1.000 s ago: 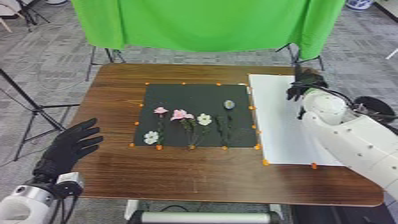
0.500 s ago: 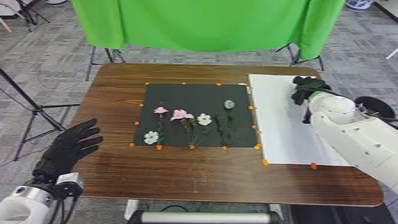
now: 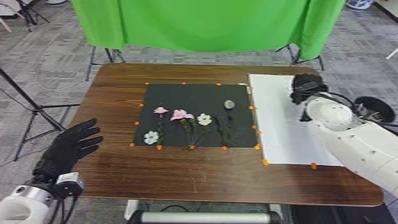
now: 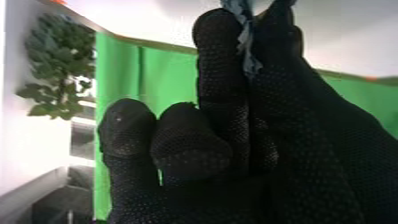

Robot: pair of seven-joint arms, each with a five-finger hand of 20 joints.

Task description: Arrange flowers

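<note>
Over the far end of the white sheet (image 3: 277, 120) is my right hand (image 3: 306, 86). In the right wrist view, the thumb and a finger of that right hand (image 4: 226, 75) pinch a thin blue-grey piece (image 4: 245, 42), perhaps part of a flower. On the black sheet (image 3: 187, 92) lie a small pink flower (image 3: 161, 110), a larger pink one (image 3: 181, 114), a white one (image 3: 204, 119), another white one (image 3: 151, 136) low at the left, and a pale bluish bloom (image 3: 229, 104) at the right. My left hand (image 3: 64, 150) is held open beside the table's left edge.
Small orange markers (image 3: 266, 162) line the sheets' edges on the brown table (image 3: 178, 175). Beyond the table hangs a green cloth (image 3: 209, 27). A black stand (image 3: 35, 107) is at the left. The right wrist view also has a leafy plant (image 4: 58, 65).
Still over the white sheet's far end, my right hand has turned and its fingers have closed. The left hand and the flowers have stayed put.
</note>
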